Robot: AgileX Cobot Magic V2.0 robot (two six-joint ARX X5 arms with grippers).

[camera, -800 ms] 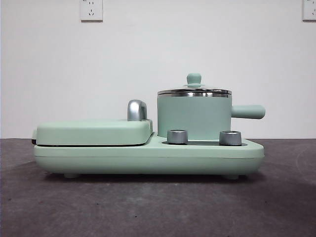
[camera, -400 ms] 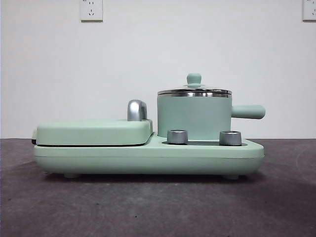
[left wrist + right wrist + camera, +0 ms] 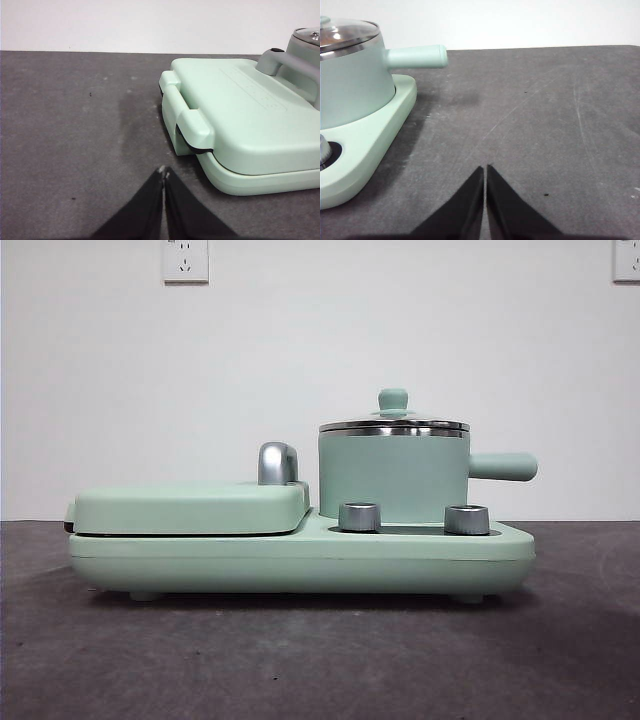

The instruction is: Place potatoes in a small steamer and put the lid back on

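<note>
The small steamer point(image 3: 393, 478) stands on the right half of a mint-green cooker base point(image 3: 300, 558), its stubby handle point(image 3: 503, 466) pointing right. The glass lid point(image 3: 393, 423) with its green knob sits on the steamer, and also shows in the right wrist view point(image 3: 345, 35). The potatoes are out of view. My left gripper point(image 3: 164, 172) is shut over bare table beside the griddle end of the cooker. My right gripper point(image 3: 485, 170) is shut over bare table, off the steamer's handle side point(image 3: 415, 56). Neither gripper shows in the front view.
A flat mint-green griddle cover point(image 3: 190, 507) with a chrome handle point(image 3: 277, 463) fills the cooker's left half. Two steel knobs point(image 3: 360, 517) sit in front of the steamer. Dark grey table point(image 3: 300, 660) lies around the cooker; a white wall stands behind.
</note>
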